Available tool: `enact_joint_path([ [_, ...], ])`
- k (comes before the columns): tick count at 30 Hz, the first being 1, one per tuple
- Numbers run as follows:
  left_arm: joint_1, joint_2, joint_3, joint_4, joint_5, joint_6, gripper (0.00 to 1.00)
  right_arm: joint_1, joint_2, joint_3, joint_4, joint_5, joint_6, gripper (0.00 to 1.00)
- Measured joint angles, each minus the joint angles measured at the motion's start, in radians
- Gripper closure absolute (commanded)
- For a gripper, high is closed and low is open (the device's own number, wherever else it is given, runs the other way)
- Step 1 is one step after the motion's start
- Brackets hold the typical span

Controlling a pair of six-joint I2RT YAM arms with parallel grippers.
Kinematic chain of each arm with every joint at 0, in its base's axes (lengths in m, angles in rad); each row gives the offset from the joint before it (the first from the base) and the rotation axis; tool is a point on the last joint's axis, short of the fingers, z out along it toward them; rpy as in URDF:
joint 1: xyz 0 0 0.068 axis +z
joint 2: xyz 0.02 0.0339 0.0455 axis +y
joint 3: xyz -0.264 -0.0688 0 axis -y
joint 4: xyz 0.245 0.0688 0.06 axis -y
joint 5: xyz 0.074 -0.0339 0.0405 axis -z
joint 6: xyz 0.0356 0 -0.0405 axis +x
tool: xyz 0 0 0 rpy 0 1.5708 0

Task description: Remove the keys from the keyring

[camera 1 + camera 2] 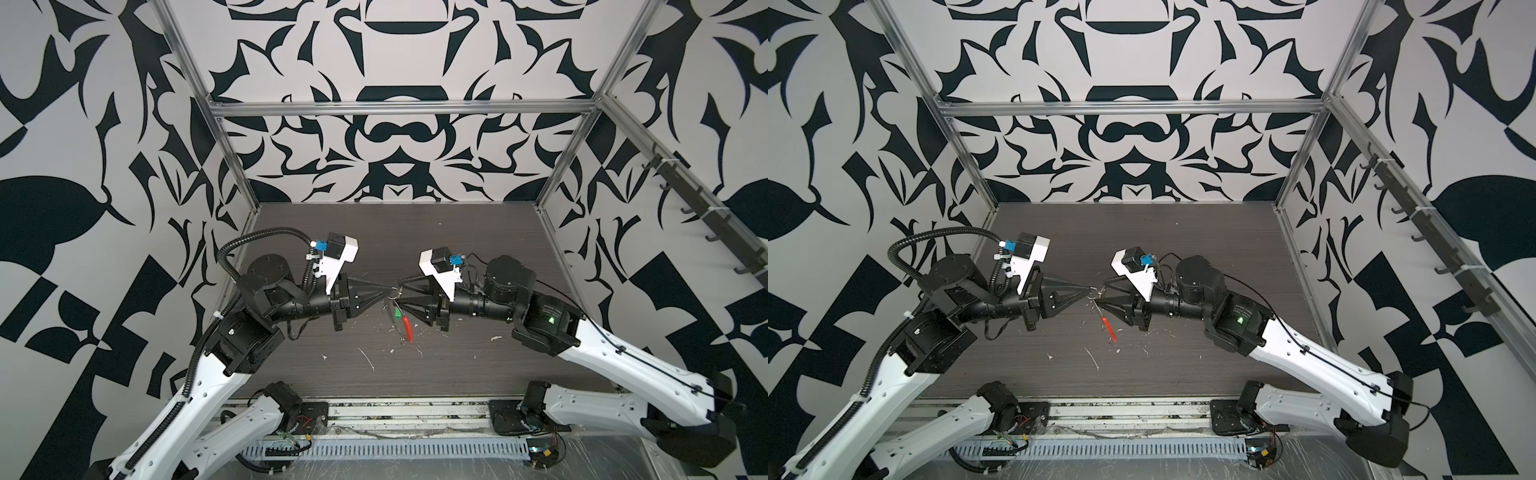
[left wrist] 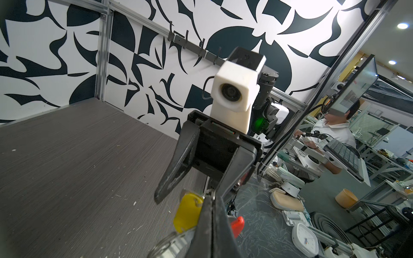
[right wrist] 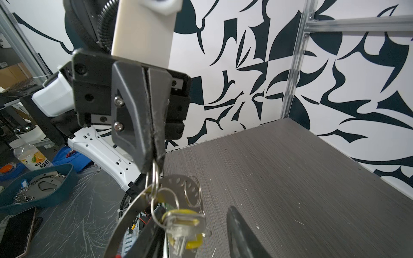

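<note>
Dangling keyring point(image 3: 124, 214): it's hanging mid-table from the tips of the left gripper point(image 1: 388, 291), red sleeve point(image 1: 408, 330) pointing down at the table point(image 1: 457, 249); can't tell if it's touching.
Left side: fingers are clenching tight on a small silver ring point(image 3: 154, 176) atop the bunch.
Right side: the right gripper point(image 1: 400, 294) is facing it tip to tip, fingers standing apart, released.
Keys: green key point(image 1: 398, 312) and yellow key point(image 2: 188, 212) are both hanging on the keyring, just under the tips.
</note>
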Motion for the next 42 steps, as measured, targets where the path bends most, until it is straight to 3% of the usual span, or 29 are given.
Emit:
enact_joint_path([
  [19, 0.000, -0.009, -0.012, 0.021, -0.036, -0.017, 1.00, 0.008, 0.016, 0.018, -0.004, -0.005, -0.010, 0.88],
  [23, 0.000, -0.018, -0.021, 0.025, -0.061, -0.022, 1.00, 0.011, 0.017, 0.021, -0.011, 0.003, -0.018, 1.00],
  [42, -0.004, -0.026, -0.045, 0.060, -0.237, -0.113, 1.00, 0.060, 0.087, 0.085, -0.062, 0.072, -0.068, 1.00],
])
